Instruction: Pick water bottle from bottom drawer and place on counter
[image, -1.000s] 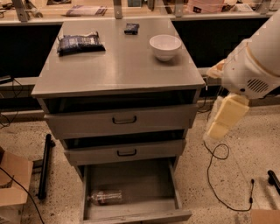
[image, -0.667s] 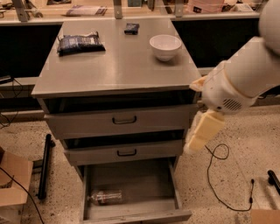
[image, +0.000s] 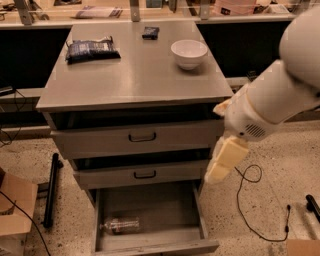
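Note:
The water bottle (image: 120, 225) lies on its side at the front left of the open bottom drawer (image: 165, 207), its cap to the left. The counter (image: 135, 70) is the grey top of the cabinet. My gripper (image: 224, 161) hangs from the white arm at the right edge of the cabinet, level with the middle drawer and above the bottom drawer's right side. It is well apart from the bottle, up and to the right of it.
On the counter stand a white bowl (image: 189, 53), a dark snack bag (image: 92, 49) and a small dark object (image: 150, 32). Two upper drawers with black handles (image: 142, 136) are slightly open. A cardboard box (image: 15, 207) sits at the left. A cable (image: 250, 200) lies on the floor at the right.
My arm and gripper have swung left and down, from beside the cabinet's right side to its right edge, over the open bottom drawer.

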